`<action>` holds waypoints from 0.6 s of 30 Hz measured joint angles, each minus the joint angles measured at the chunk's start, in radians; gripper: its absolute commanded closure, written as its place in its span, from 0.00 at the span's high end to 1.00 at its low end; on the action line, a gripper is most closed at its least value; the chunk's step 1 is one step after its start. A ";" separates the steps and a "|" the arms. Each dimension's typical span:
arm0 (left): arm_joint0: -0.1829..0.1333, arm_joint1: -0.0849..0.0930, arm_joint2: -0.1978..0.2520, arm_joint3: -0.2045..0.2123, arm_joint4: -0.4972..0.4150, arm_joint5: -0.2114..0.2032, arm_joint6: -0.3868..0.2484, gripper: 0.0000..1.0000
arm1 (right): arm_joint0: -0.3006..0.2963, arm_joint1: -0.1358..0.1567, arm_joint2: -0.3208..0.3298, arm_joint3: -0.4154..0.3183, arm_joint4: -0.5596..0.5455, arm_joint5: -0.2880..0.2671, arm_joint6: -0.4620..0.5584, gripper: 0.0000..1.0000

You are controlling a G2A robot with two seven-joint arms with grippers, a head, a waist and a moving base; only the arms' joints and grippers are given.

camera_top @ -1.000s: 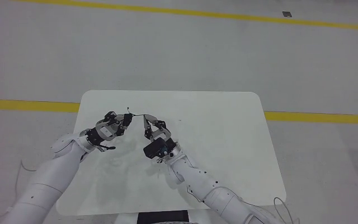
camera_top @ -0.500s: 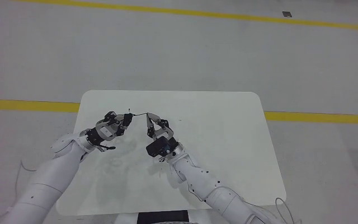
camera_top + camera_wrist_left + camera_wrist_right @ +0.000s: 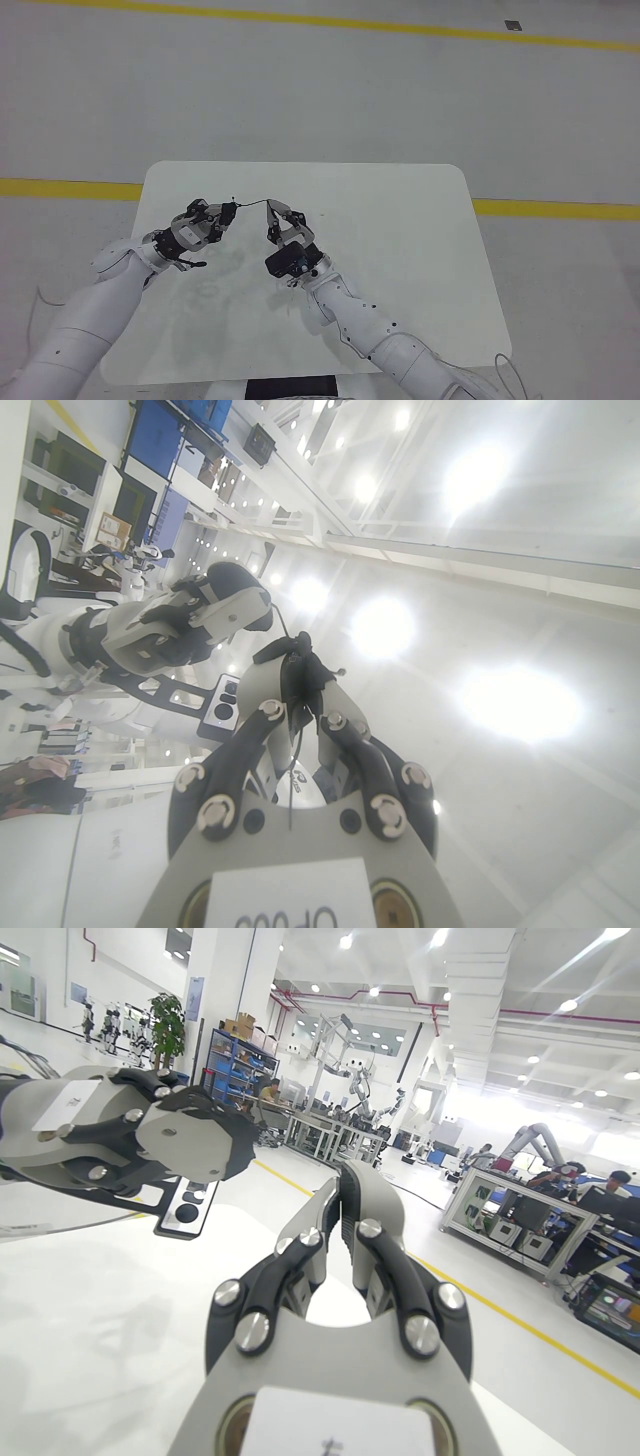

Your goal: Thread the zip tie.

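Left pincer [image 3: 299, 660] grips the zip tie [image 3: 298, 745]; right pincer [image 3: 344, 1178], fingers pressed together, seemingly pinches its far end.

zip tie [image 3: 250, 203]: between left gripper [image 3: 228, 211] and right gripper [image 3: 272, 209] | above table [image 3: 400, 190]

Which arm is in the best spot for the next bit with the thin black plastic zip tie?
Probably the right. The right gripper is shut on one end of the thin black zip tie and looks free to guide it, while the left gripper clamps the other part.
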 measured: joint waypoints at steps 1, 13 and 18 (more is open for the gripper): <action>0.000 0.000 0.000 0.000 0.000 0.000 0.000 0.00 | 0.000 0.001 0.001 -0.001 0.000 0.000 0.000 0.00; 0.000 0.000 0.000 0.000 0.000 0.000 0.000 0.00 | -0.008 0.004 0.010 -0.003 0.000 0.000 0.000 0.00; 0.000 0.000 0.000 0.000 0.000 0.000 0.000 0.00 | -0.012 0.005 0.018 -0.003 0.000 0.000 -0.002 0.00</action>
